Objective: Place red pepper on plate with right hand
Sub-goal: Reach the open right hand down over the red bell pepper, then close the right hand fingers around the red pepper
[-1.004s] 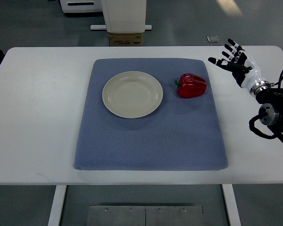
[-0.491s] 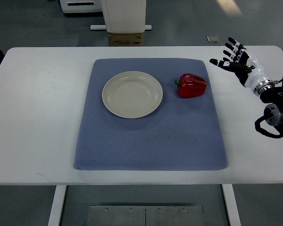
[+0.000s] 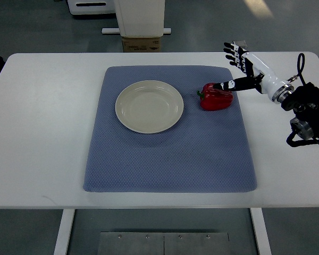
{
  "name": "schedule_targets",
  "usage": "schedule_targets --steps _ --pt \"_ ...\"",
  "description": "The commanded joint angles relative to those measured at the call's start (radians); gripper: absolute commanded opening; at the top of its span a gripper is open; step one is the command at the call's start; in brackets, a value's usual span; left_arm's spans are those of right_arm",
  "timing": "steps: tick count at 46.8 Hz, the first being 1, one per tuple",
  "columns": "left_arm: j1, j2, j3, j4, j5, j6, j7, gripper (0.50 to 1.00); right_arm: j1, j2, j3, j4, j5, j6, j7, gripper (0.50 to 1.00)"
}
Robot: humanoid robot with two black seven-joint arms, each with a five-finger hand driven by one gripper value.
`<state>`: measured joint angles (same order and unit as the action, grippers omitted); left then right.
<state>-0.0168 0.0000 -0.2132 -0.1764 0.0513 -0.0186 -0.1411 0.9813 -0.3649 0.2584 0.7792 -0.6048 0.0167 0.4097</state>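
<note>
A red pepper [image 3: 215, 97] with a green stem lies on the blue mat [image 3: 170, 143], just right of a cream plate [image 3: 149, 106] that holds nothing. My right hand [image 3: 235, 68] reaches in from the right edge and hovers at the pepper's upper right. Its fingers [image 3: 233, 52] are spread and its thumb tip [image 3: 219, 85] is over the pepper's top edge. It holds nothing. The left arm does not show.
The white table [image 3: 42, 133] carries the mat. Beyond its far edge stand a cardboard box [image 3: 142, 43] and a white column [image 3: 141, 16]. My right forearm with black cabling [image 3: 308, 114] lies over the table's right side.
My right hand has swung left from the table's far right corner to the pepper, with its thumb now over the pepper's top. Pepper and plate have not moved.
</note>
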Motion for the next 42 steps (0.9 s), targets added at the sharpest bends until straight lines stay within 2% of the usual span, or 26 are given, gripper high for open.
schedule_targets --steps 1,23,42 --pt "0.0 0.0 0.0 0.0 -0.001 0.0 0.0 1.0 0.026 0.0 -0.059 -0.001 -0.006 -0.004 0.011 1.0" --pt "0.0 0.0 0.0 0.0 -0.001 0.0 0.0 1.0 0.094 0.035 -0.222 -0.037 -0.084 -0.009 0.018 1.0" --pt "0.0 0.0 0.0 0.0 -0.001 0.0 0.0 1.0 0.111 0.104 -0.307 -0.123 -0.084 -0.069 0.006 1.0"
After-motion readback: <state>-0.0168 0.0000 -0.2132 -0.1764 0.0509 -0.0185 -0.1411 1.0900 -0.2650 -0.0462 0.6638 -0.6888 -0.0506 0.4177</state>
